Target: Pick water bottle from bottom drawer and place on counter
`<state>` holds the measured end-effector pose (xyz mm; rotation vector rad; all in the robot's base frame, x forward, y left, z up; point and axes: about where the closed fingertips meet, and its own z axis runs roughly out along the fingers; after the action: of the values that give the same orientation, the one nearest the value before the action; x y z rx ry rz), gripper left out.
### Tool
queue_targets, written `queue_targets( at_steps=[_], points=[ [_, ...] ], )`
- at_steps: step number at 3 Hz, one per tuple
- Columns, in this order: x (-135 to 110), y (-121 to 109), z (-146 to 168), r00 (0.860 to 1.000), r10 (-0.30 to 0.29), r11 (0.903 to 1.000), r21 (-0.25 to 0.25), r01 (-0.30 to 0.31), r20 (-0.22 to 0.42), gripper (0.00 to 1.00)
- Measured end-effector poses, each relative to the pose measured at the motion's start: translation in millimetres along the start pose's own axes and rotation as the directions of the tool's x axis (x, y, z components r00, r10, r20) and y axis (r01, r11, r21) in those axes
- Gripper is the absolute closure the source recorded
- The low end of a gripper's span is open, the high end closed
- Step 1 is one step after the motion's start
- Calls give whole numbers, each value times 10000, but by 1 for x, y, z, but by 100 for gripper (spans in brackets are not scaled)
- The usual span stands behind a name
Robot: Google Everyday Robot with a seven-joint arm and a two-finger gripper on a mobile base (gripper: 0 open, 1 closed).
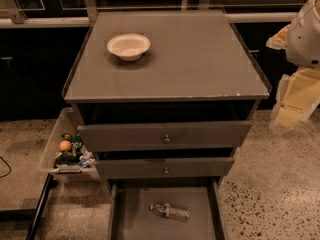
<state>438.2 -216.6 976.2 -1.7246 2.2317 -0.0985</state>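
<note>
clear ribbed plastic water bottle [170,211] lying flat in the pulled-out grey-brown wooden bottom drawer [131,215] so it's reachable, pale gripper [292,104] hovering off to the side, its grip open

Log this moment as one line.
hand right of counter | bottle lying in bottom drawer | bowl on counter | pick not started

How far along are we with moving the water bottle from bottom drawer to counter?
Done: the lowest grey-brown wooden drawer stands open. In progress: nothing yet; the robot's hand hangs at the right edge of view, far from the small clear plastic bottle lying on the drawer floor. Left: reach, grasp, lift, and place it on the flat grey-brown counter.
</note>
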Motion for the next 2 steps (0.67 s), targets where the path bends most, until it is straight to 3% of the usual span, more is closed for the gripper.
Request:
queue_targets(
  at_steps=[1,2],
  points=[
    [0,0,0,10000,3,10000,-2,-3,-2,0],
    [3,1,18,9990,378,9988,-314,-387,-258,0]
  ],
)
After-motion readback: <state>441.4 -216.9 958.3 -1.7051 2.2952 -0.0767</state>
